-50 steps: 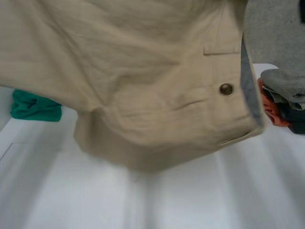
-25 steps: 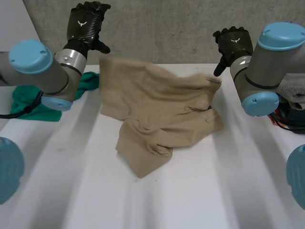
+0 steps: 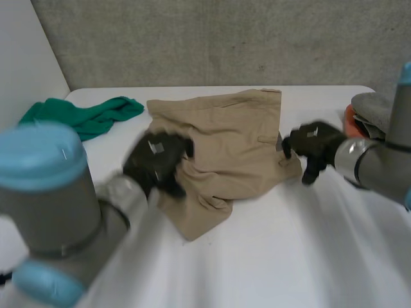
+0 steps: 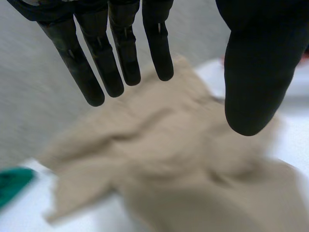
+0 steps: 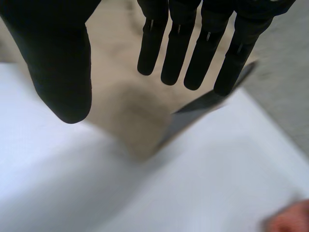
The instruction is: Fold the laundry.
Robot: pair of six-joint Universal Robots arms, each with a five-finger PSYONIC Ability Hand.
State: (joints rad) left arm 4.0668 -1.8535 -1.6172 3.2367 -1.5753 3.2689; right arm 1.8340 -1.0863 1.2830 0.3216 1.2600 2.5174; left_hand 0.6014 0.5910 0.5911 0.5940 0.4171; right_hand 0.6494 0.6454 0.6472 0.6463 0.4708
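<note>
A pair of beige trousers (image 3: 225, 151) lies crumpled on the white table (image 3: 270, 256), waistband toward the right. My left hand (image 3: 156, 163) hovers over the cloth's left edge, fingers straight and thumb apart, holding nothing; in its wrist view the fingers (image 4: 116, 53) hang above the beige trousers (image 4: 169, 164). My right hand (image 3: 311, 146) is at the cloth's right edge, open and empty too. In its wrist view the straight fingers (image 5: 193, 48) point down over a corner of the trousers (image 5: 130, 121).
A green garment (image 3: 83, 115) lies bunched at the table's far left. At the far right edge sits a pile of grey and orange clothes (image 3: 372, 115). A concrete wall (image 3: 218, 38) runs behind the table.
Both hands let go of the trousers, which dropped from in front of the camera onto the table. The arms then swung down from the back toward the cloth's two sides.
</note>
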